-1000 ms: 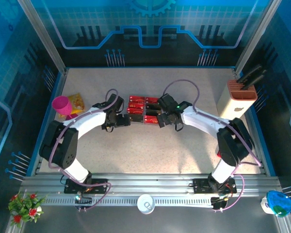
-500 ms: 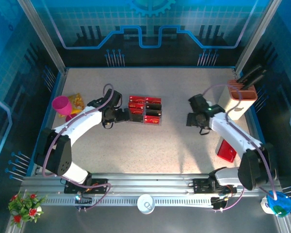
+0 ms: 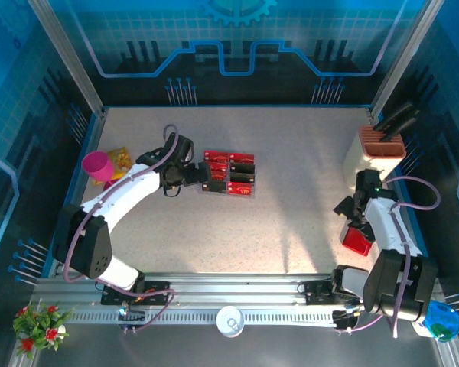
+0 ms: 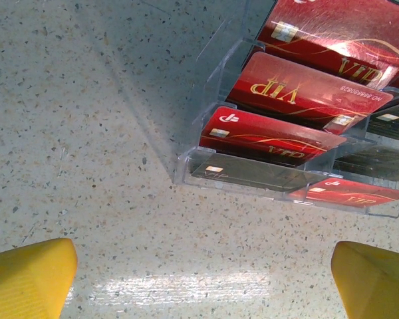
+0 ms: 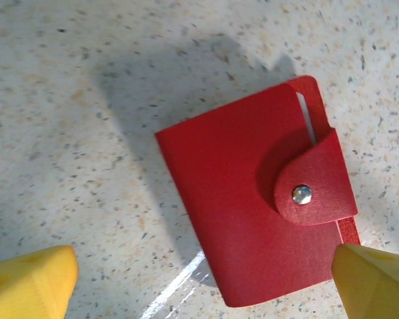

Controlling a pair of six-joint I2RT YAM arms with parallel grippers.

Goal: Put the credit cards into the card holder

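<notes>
The left arm stretches across the speckled table [image 3: 291, 191] to the clear tray [image 4: 186, 166], whose near corner sits just ahead of the left gripper [image 4: 199, 279]. Its fingers are spread wide with nothing between them. The credit cards [image 4: 272, 136] lean in the compartments, ahead and toward the wrist view's right-side finger, with their long edges running roughly across the gap. The right gripper [image 5: 203, 279], equally wide and empty, hovers over the card holder [image 5: 239, 212]. The holder lies between its fingers, its long axis slanting. It is snapped shut, with the tab [image 5: 312, 189] toward the right-side finger. I'd guess this nearer arm unfastens it first.
</notes>
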